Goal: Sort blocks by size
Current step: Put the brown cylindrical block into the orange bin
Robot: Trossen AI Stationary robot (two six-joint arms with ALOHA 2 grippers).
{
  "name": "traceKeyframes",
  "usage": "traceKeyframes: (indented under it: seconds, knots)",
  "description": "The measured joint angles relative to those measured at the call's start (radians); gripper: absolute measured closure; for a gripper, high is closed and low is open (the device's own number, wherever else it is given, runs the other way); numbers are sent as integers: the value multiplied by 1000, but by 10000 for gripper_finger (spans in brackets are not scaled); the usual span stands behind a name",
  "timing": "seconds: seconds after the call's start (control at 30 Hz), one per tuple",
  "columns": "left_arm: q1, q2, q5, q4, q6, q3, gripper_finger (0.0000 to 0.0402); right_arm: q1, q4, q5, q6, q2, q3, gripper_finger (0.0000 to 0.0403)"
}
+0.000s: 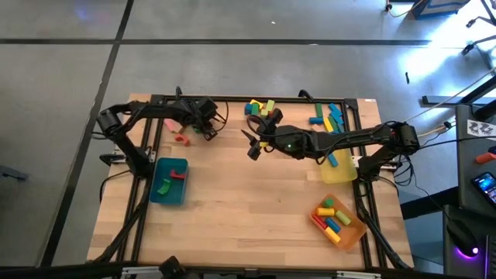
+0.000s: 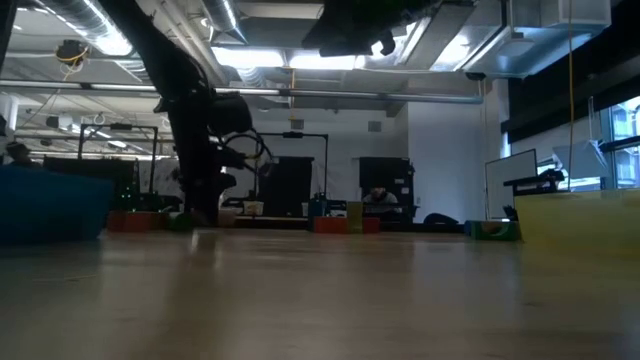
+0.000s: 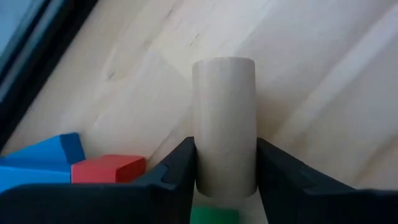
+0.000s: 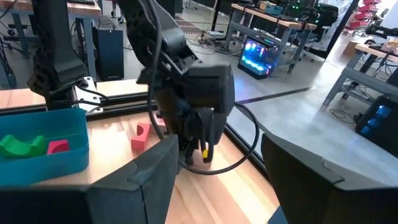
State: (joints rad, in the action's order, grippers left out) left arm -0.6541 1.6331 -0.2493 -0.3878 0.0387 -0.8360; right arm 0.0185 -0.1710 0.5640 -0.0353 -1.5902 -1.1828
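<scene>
On the wooden table (image 1: pixel 248 201), at eleven o'clock, my left gripper (image 3: pixel 225 177) clamps a pale cylinder (image 3: pixel 224 124) for sorting; right gripper (image 1: pixel 253 143) waits open at centre.

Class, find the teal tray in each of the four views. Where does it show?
High view: teal tray left of centre.
Low view: dark shape at far left.
Left wrist view: not in it; a pale cylinder in the left gripper.
Right wrist view: lower left.
Shared landmark: the left gripper, beyond the tray.
</scene>
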Motion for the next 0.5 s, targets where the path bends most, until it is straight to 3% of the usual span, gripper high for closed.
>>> traceKeyframes:
  seconds: [0.5]
  knots:
    - [159, -215, -8, -93, -26, 0, 277, 0, 23, 0, 2, -7, 0, 171]
